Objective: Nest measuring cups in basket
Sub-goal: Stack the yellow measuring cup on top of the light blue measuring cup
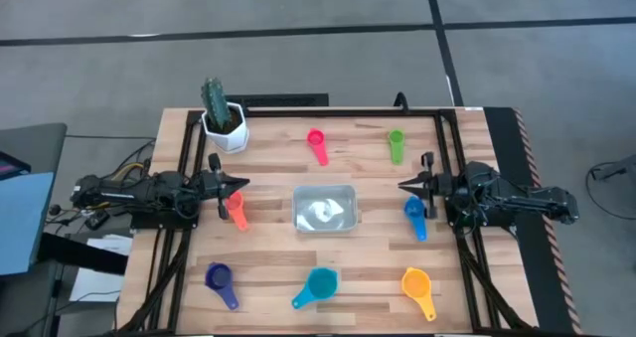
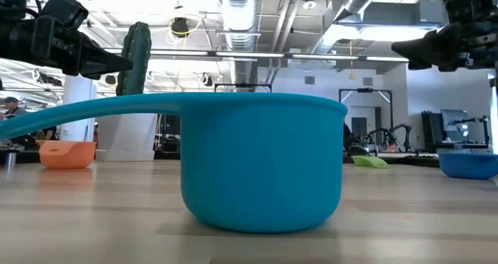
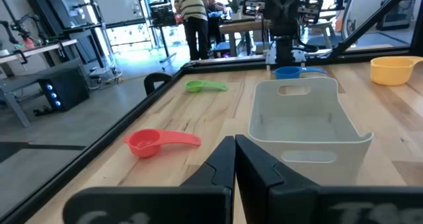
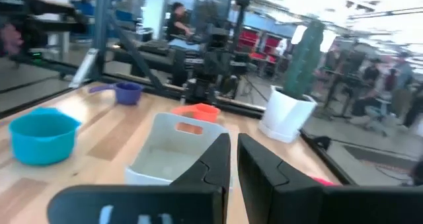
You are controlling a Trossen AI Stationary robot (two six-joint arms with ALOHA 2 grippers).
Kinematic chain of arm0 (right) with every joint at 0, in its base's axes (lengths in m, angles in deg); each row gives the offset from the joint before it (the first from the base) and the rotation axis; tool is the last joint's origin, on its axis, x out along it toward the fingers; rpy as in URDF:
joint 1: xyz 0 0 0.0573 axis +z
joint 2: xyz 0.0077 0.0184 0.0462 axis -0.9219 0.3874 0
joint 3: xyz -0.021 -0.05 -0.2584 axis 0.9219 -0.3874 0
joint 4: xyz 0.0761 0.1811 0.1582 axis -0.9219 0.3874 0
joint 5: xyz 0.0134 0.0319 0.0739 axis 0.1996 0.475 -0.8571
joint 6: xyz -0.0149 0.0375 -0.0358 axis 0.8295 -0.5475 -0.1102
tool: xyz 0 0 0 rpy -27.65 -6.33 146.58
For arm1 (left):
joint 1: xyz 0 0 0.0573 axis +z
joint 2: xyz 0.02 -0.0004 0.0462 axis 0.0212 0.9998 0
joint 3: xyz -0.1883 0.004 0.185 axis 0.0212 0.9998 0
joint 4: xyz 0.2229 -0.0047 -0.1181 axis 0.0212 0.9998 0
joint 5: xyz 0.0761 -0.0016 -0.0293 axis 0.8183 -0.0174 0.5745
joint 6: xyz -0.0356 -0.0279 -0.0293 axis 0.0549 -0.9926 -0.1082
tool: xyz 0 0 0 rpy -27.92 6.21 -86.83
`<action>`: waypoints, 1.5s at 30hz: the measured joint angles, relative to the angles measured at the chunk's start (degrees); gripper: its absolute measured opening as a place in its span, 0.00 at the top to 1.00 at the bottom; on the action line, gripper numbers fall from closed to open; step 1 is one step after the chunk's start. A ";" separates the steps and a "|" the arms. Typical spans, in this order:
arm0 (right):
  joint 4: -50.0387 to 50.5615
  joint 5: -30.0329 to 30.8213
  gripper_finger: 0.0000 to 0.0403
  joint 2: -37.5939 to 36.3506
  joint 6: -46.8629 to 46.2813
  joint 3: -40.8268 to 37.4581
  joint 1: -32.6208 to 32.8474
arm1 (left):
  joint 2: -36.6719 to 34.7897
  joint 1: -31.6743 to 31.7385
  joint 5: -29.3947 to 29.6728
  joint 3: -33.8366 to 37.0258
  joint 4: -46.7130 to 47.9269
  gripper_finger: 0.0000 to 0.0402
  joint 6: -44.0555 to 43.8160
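Observation:
The clear basket (image 1: pixel 325 209) sits empty at the middle of the table, with the measuring cups lying singly around it on their bases. Pink (image 1: pixel 316 143) and green (image 1: pixel 396 143) lie on the far side. Orange-red (image 1: pixel 237 210) lies to the left and blue (image 1: pixel 415 218) to the right. Purple (image 1: pixel 221 280), teal (image 1: pixel 316 287) and yellow-orange (image 1: pixel 417 289) lie along the near edge. My left gripper (image 1: pixel 237 186) hovers shut above the orange-red cup, pointing level at the basket. My right gripper (image 1: pixel 405 186) hovers slightly open above the blue cup, facing it. Neither holds anything.
A white pot with a green cactus (image 1: pixel 224 118) stands at the far left corner. A dark frame rail (image 1: pixel 338 111) runs round the table. Bare wood lies between the cups and the basket. People show in the room behind.

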 joint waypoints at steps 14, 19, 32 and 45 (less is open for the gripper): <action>-1.50 1.13 0.87 0.02 -33.75 0.16 1.00 | 0.00 0.00 0.28 0.06 -2.78 1.00 -5.77; -0.37 10.18 0.87 0.02 -34.92 0.08 -0.04 | 0.14 -0.02 0.21 0.51 -3.32 1.00 -5.97; -6.88 13.23 0.86 0.21 -30.73 -0.01 -1.10 | 7.58 0.00 6.74 0.58 -2.79 1.00 -13.52; 1.37 19.93 0.58 17.86 -56.88 9.32 -3.25 | 27.40 0.00 13.45 -12.34 -7.45 0.81 -28.32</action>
